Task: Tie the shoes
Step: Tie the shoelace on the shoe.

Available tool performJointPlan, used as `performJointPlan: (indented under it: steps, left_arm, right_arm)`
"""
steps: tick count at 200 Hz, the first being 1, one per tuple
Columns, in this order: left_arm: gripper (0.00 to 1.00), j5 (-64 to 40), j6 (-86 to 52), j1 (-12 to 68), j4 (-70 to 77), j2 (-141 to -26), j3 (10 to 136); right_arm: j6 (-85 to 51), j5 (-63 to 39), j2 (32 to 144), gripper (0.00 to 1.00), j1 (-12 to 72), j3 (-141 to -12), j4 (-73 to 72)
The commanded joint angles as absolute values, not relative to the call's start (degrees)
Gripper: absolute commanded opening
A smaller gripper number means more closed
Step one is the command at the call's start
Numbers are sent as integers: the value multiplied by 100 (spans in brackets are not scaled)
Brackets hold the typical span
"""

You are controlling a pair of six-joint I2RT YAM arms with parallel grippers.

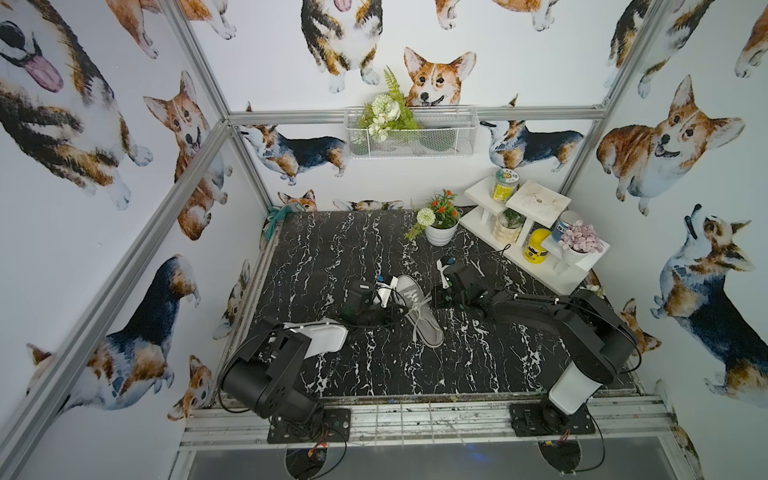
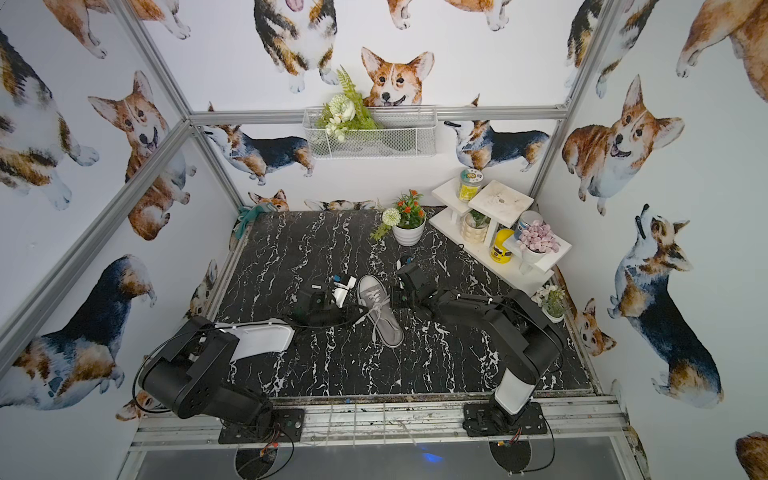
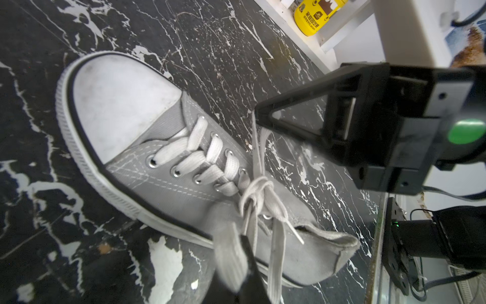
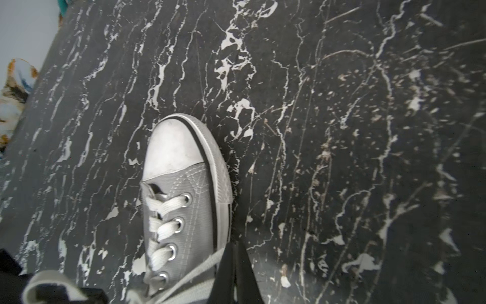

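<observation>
In both top views the shoe (image 1: 419, 311) (image 2: 380, 309) lies mid-table (image 1: 374, 365), toe rearward. Left wrist: left gripper (image 3: 247, 252) is pinched tight on a lace (image 3: 256, 189) loop. The right gripper (image 3: 260, 118) is clamped on a strand. The jar (image 3: 313, 15) label is illegible. Right wrist: lace enters the closed right gripper.

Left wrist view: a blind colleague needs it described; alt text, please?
A grey sneaker with a white toe cap lies on a black marbled table, its white laces crossed into a knot near the top eyelets. The left gripper, close to the lens, and the right gripper, beside the shoe, each pinch a lace strand.
</observation>
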State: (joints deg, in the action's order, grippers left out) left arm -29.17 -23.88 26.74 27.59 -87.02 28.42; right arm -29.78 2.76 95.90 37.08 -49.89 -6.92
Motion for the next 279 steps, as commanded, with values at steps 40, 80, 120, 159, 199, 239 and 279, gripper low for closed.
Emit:
performJointPlan:
  steps: [40, 80, 120, 159, 199, 239, 279]
  left_arm:
    - [0, -2909, -2433, 2683, 2711, -8875, 2839]
    - [0, -3266, -2686, 2782, 3161, -8891, 2839]
    - [0, -3197, -2707, 2795, 3130, -8885, 2856]
    - [0, -3130, -2709, 2795, 3092, -8883, 2856]
    - [0, -3094, -2659, 2795, 2997, -8851, 2909]
    - [0, -3094, -2637, 2795, 2953, -8853, 2927]
    - [0, -3107, -2628, 2795, 2967, -8868, 2944]
  right_arm:
    - [-2646, 637, 9651, 0, 3735, -5039, -580]
    - [-2713, -606, 9626, 2, 3555, -4997, -1042]
    - [-2466, -983, 9036, 40, 3216, -4813, -883]
    - [-2227, -1463, 8256, 49, 3299, -4422, -921]
    - [-2778, -2196, 8499, 53, 3731, -4380, -1086]
    - [-3018, -2155, 8850, 53, 3891, -4535, -1032]
    - [-3107, -2014, 9152, 52, 3956, -4705, -877]
